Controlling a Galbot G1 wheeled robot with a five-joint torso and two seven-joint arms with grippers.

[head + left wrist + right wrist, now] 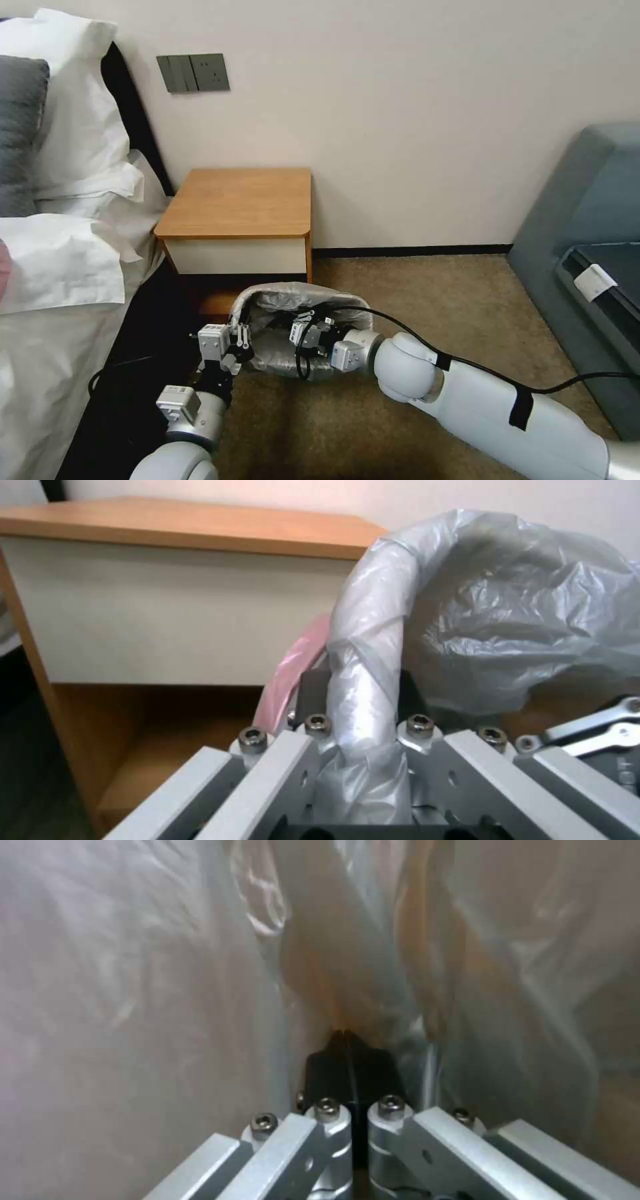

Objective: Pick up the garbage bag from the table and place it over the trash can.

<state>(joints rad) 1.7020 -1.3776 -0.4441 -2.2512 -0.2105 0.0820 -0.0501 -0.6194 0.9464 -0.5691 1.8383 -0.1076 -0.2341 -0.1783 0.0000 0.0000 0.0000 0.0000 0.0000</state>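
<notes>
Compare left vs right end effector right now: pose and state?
Left end effector sits at the rolled rim on the bin's left side, straddling it with the garbage bag over the rim between its fingers. Right end effector reaches inside the bag, fingers pressed shut together. Both are at the lined trash can in front of the table.

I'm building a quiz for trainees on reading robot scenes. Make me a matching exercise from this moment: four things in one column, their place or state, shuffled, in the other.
Things
1. garbage bag
2. left gripper
3. right gripper
4. table

Places or states
A. fingers shut, reaching inside the bag
B. top bare, standing against the wall beside the bed
C. draped over the trash can's rim
D. astride the bag-covered rim at the bin's left side

Pairs: 1-C, 2-D, 3-A, 4-B
</notes>
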